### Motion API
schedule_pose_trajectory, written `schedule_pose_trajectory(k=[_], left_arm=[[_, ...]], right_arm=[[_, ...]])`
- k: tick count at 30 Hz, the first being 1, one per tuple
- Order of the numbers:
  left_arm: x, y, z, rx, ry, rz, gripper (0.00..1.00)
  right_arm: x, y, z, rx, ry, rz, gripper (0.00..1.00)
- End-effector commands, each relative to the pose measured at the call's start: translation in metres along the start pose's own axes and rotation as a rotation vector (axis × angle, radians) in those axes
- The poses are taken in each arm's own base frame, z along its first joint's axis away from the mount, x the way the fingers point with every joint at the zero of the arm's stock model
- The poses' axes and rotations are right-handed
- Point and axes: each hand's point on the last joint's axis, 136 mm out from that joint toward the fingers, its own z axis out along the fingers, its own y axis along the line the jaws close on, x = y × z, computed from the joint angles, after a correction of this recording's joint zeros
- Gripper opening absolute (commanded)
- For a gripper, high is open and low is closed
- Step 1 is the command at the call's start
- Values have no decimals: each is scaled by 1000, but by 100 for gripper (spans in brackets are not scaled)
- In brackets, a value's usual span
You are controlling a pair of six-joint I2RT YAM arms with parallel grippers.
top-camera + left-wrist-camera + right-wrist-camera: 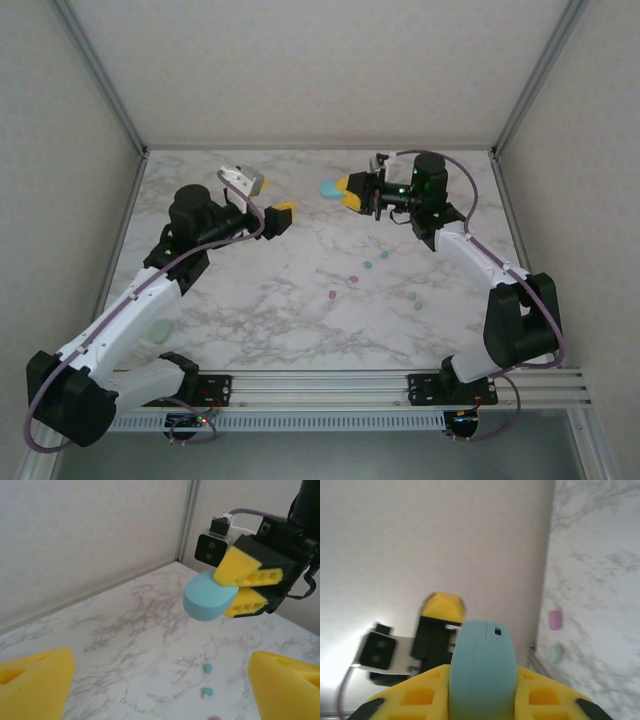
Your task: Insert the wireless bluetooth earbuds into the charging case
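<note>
A teal charging case [329, 188] is held above the far middle of the table by my right gripper [349, 192], whose yellow fingers [246, 568] are shut on it. In the right wrist view the case [482, 667] stands on edge between the jaws of that gripper [482, 697], its lid seam closed. My left gripper [265, 197] hovers open and empty to the left of the case and apart from it. Its fingers [35, 680] frame the teal case [209, 600]. Tiny earbuds lie mid-table: teal [385, 255], pink [352, 279] and pale green [410, 297] ones.
A pale green case-like object [160, 328] lies near the left arm's lower link. In the right wrist view a pink case [555, 620] and a green case [556, 654] lie near the table's edge. Enclosure walls stand on three sides.
</note>
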Motion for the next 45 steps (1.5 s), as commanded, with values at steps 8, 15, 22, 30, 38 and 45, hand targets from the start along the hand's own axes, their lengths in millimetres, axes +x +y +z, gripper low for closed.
schedule_pose_trajectory(k=[8,15,22,30,38,45], left_arm=[[-30,-29,29,223,-76,109,85],[-42,-38,45,313,-105,145,79],[-44,-52,45,418,-105,159,69],[-45,-55,45,435,-92,171,57],[-46,-59,49,443,-87,165,53],[-52,-62,52,443,-107,158,48]], right_arm=[[14,66,15,-160,103,90,13],[24,70,20,-153,151,88,13],[30,74,21,-158,179,66,13],[31,78,22,-167,184,57,13],[32,86,23,-200,187,54,13],[32,82,25,-198,185,62,12]])
